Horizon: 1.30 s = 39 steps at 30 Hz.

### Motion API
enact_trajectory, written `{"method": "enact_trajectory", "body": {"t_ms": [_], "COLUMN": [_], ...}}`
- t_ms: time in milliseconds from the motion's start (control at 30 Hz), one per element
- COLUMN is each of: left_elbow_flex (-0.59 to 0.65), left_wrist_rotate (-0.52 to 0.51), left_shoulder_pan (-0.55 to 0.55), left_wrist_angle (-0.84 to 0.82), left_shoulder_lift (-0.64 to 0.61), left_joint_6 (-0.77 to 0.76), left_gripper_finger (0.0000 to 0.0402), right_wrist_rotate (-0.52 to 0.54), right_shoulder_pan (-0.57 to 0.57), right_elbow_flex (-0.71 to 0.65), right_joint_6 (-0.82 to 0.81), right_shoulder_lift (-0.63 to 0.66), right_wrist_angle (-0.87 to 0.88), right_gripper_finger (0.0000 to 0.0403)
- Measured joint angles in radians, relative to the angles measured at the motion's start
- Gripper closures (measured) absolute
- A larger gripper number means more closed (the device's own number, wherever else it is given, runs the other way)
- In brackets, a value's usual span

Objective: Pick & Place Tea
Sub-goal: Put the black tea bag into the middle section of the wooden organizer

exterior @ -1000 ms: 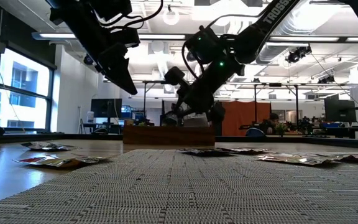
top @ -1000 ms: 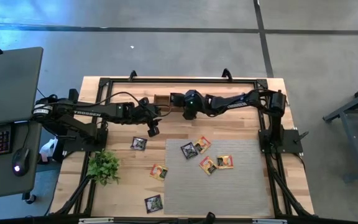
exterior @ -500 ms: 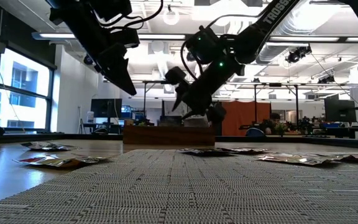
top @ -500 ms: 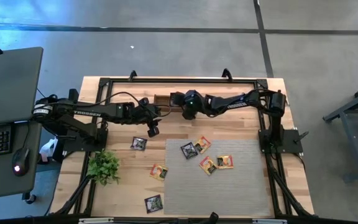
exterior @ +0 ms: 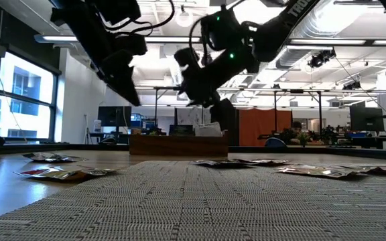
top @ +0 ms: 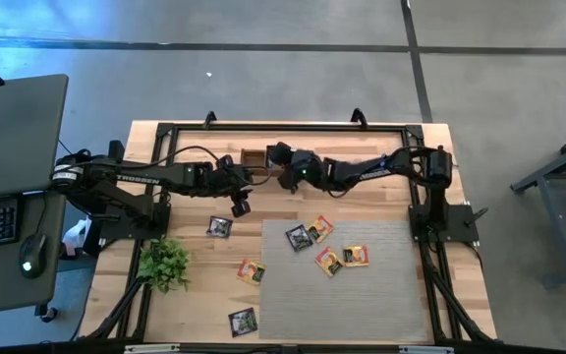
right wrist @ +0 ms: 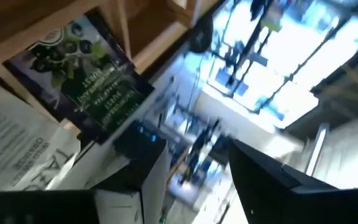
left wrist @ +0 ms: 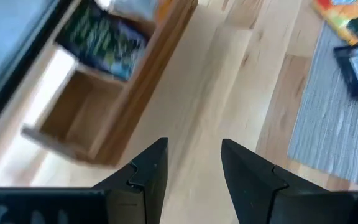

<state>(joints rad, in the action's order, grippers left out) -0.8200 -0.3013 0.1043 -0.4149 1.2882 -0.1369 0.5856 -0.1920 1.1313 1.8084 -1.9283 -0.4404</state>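
Several tea sachets lie flat on the table: a dark one (top: 219, 227) on bare wood, and others (top: 299, 237) (top: 328, 261) on the grey mat (top: 362, 295). A wooden box (top: 254, 157) at the far edge holds a dark green sachet (right wrist: 86, 81) and a white one (right wrist: 17, 155), standing in its compartments. My right gripper (right wrist: 191, 168) hovers open just above the box's right end (top: 277, 155), with nothing between its fingers. My left gripper (left wrist: 194, 168) hangs open above bare wood (top: 241, 206), a little nearer than the box.
A green plant (top: 164, 263) stands at the near left. More sachets lie near it (top: 252, 271) and at the near edge (top: 243, 321). A black frame (top: 263, 126) runs round the table. Bare wood lies between the box and the mat.
My right gripper has opened, risen from the box and shifted a little toward the table's left edge, turning as it went. The sachets stay in the box.
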Motion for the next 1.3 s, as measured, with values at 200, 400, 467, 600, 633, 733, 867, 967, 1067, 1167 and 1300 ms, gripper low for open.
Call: {"method": "enact_trajectory", "body": {"t_ms": [200, 400, 467, 600, 633, 733, 867, 967, 1067, 1167, 1300], "left_elbow_flex": [0.0, 0.003, 0.023, 0.082, 0.096, 0.133, 0.169, 0.199, 0.234, 0.282, 0.337], "left_wrist_rotate": [0.136, 0.261, 0.261, 0.232, 0.212, 0.155, 0.157, 0.154, 0.153, 0.156, 0.14], "left_shoulder_pan": [0.0, -0.066, -0.107, -0.192, -0.213, -0.26, -0.276, -0.275, -0.275, -0.275, -0.275], "left_wrist_angle": [-0.206, -0.41, -0.441, -0.442, -0.441, -0.441, -0.441, -0.409, -0.353, -0.252, -0.14], "left_shoulder_lift": [-0.081, -0.103, -0.104, -0.106, -0.108, -0.109, -0.109, -0.109, -0.109, -0.097, -0.078], "left_joint_6": [-0.193, -0.324, -0.397, -0.572, -0.621, -0.741, -0.855, -0.908, -0.916, -0.917, -0.919], "left_gripper_finger": [0.0255, 0.0255, 0.0255, 0.0255, 0.0255, 0.0255, 0.0255, 0.0255, 0.0255, 0.0255, 0.0255], "right_wrist_rotate": [0.165, -0.056, -0.233, -0.546, -0.578, -0.608, -0.61, -0.595, -0.592, -0.593, -0.593], "right_shoulder_pan": [0.102, 0.174, 0.197, 0.238, 0.247, 0.273, 0.291, 0.294, 0.293, 0.293, 0.287], "right_elbow_flex": [0.0, 0.0, 0.0, 0.0, 0.0, 0.0, 0.0, 0.0, 0.0, 0.0, 0.0], "right_joint_6": [-0.26, -0.84, -1.028, -1.252, -1.291, -1.399, -1.437, -1.438, -1.438, -1.436, -1.406], "right_shoulder_lift": [0.049, 0.112, 0.119, 0.113, 0.111, 0.102, 0.102, 0.101, 0.101, 0.101, 0.101], "right_wrist_angle": [0.102, 0.408, 0.459, 0.388, 0.356, 0.279, 0.266, 0.271, 0.281, 0.281, 0.283], "right_gripper_finger": [0.025, 0.0259, 0.026, 0.0261, 0.0261, 0.0261, 0.0261, 0.0261, 0.0261, 0.0261, 0.026]}}
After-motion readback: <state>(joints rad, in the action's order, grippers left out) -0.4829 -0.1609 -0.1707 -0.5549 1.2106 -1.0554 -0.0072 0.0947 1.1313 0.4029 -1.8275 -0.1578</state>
